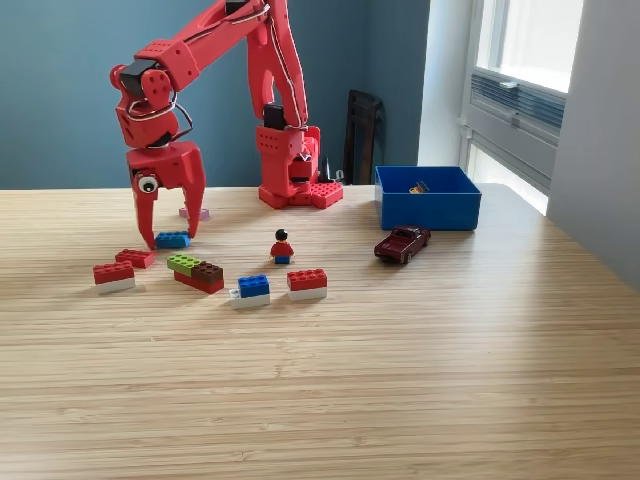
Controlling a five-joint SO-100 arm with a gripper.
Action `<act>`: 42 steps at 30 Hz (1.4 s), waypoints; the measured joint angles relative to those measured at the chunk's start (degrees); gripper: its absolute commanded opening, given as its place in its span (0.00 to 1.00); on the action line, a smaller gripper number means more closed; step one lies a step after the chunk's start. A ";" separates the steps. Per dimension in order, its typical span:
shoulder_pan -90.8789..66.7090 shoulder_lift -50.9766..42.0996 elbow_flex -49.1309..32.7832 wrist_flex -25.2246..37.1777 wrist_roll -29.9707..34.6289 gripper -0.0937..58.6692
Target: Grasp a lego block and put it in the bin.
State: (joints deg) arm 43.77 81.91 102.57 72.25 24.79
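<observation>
Here, part of the scene stays out of reach: the upper reach of the red arm is cut off by the top edge of the exterior view, and the small dark-and-yellow item inside the blue bin is too tiny to identify. A pink brick is half hidden behind one gripper finger.

The gripper points down at the table, its two red fingers spread fairly wide on either side of a small blue brick that lies on the wood; the tips are closed on the brick and hold it. The bin sits well apart, toward the exterior view's right, near the table's far edge beside the window.

Loose pieces dot the space between. A flat red brick lies just to the exterior view's left of the gripper, with a red-and-white brick in front of it. A green, brown and red stack, a blue-and-white brick and another red-and-white brick form a rough row nearer the camera. A small figure in red stands upright mid-table, and a dark red toy car is parked just in front of the bin. The arm's red studded base stands at the back.
</observation>
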 measured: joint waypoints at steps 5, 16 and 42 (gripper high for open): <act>-4.48 0.00 -6.42 8.00 -0.18 0.00; -20.21 0.00 -32.08 22.76 -0.70 0.00; -85.69 0.00 -34.19 26.98 7.91 0.00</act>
State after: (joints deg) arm -41.92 81.91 68.38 99.23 32.70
